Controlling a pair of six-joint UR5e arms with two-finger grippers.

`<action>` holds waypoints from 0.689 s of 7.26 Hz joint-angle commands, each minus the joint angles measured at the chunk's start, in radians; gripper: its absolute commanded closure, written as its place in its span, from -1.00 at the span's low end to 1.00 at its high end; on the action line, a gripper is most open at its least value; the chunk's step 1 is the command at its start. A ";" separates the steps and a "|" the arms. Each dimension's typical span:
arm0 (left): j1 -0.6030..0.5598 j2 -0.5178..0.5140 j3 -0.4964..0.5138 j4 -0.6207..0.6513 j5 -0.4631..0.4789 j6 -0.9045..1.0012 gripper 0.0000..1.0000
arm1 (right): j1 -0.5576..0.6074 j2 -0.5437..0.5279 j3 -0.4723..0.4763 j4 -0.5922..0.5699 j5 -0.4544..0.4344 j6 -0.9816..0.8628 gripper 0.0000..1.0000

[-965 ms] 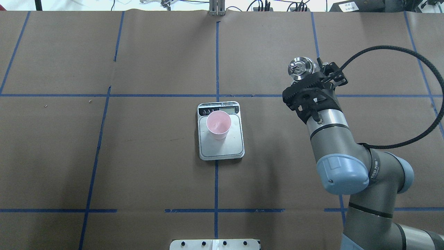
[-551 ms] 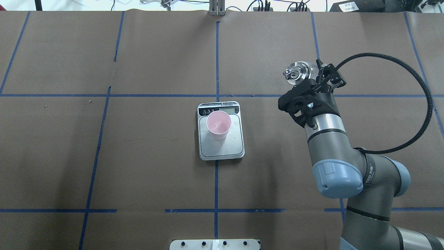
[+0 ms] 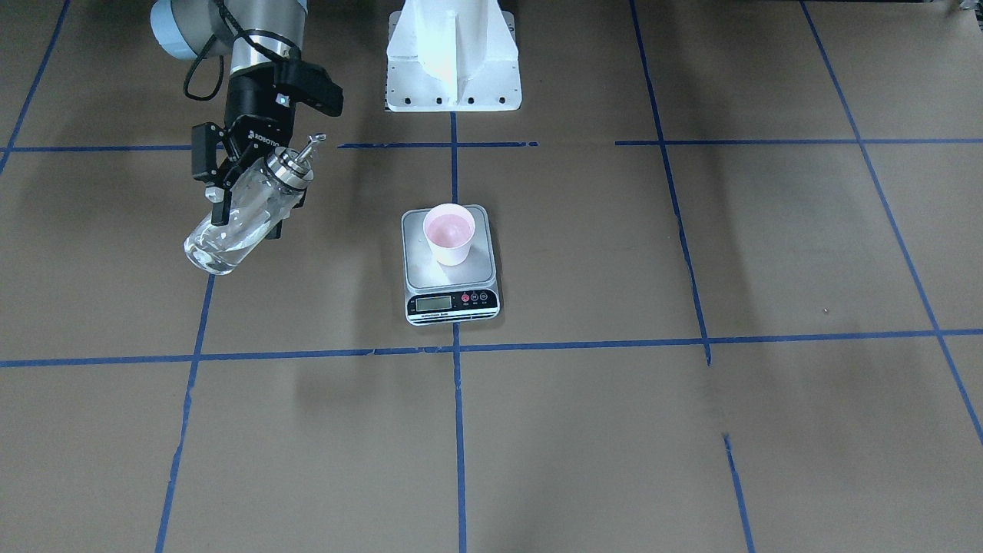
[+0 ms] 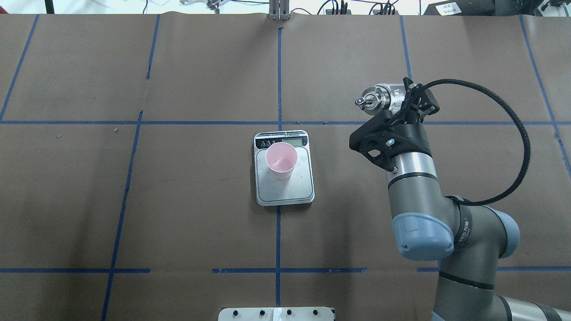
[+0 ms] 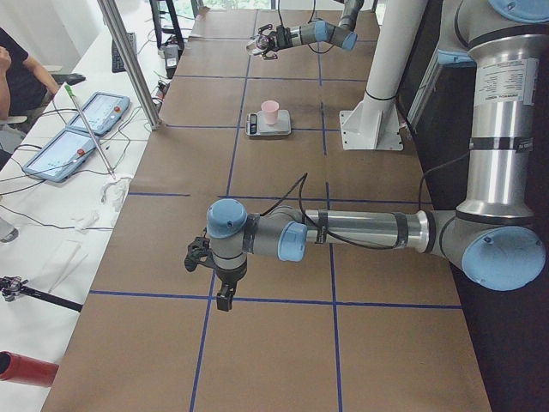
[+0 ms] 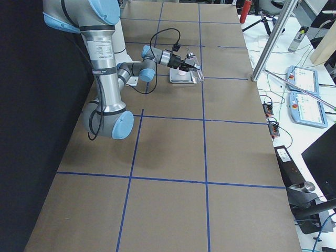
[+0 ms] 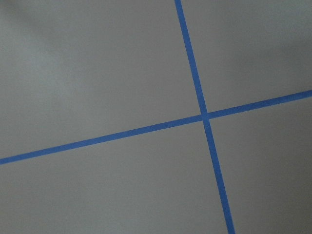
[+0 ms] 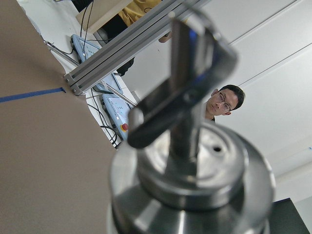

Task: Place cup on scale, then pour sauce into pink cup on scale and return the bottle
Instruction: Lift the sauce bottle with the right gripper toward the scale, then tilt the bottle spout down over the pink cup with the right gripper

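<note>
The bottle [image 3: 221, 236] is smooth, stiff glass with a metal cap [image 4: 373, 99]. It is likely slippery and breakable, and its weight should shift as the liquid runs toward the spout. The sensible hold is around the middle of the body, below the cap, and that is where the right tool [image 3: 249, 206] clamps it, tilted and lifted off the desk [image 4: 200, 67] toward the robot's right end. The cup [image 3: 449, 234] stands upright on the scale [image 3: 418, 267] near the desk's middle, well apart from the bottle. It looks light and thin-walled (a nudge from the spout could tip it).

The sauce is nearly colourless, so its level in the bottle is hard to judge, and the cup's inside shows only pink. The scale's display is too small to read. From overhead the wrist covers most of the bottle's body, and the right wrist camera is filled by the blurred cap. The left tool [image 5: 225, 290] hangs over the desk's left end; I cannot tell whether it is open.
</note>
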 commanded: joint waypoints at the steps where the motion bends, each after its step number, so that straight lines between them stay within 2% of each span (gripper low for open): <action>1: 0.004 -0.003 0.000 0.011 0.001 -0.001 -1.00 | -0.065 0.044 -0.024 -0.077 -0.095 -0.008 1.00; 2: 0.003 -0.003 0.000 0.011 0.001 -0.001 -1.00 | -0.079 0.059 -0.064 -0.083 -0.118 -0.008 1.00; 5: 0.003 0.002 0.001 0.010 0.001 0.007 -1.00 | -0.088 0.151 -0.147 -0.258 -0.188 -0.010 1.00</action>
